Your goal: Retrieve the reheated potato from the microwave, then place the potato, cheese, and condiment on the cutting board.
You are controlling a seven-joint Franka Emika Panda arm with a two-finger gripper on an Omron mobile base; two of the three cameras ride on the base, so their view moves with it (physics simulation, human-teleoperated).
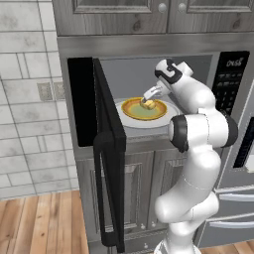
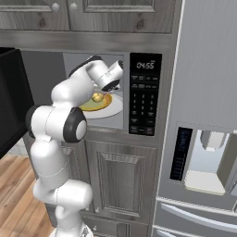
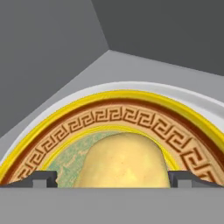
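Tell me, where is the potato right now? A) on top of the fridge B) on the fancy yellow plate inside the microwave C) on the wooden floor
B: the potato sits on the plate inside the open microwave, with the gripper reaching in, one tip on each side of it.

The arm reaches forward with its wrist bent down, the hand [image 3: 112, 178] spread wide, one fingertip [image 3: 41, 178] on each side.

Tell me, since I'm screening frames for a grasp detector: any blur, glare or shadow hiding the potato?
Left base view: sharp, evenly lit, the potato small on its plate, the claw partly covering it. Right base view: crisp, no glare, the arm hides part of it. Hand view: potato in focus, no glare, its lower part cut off by the frame.
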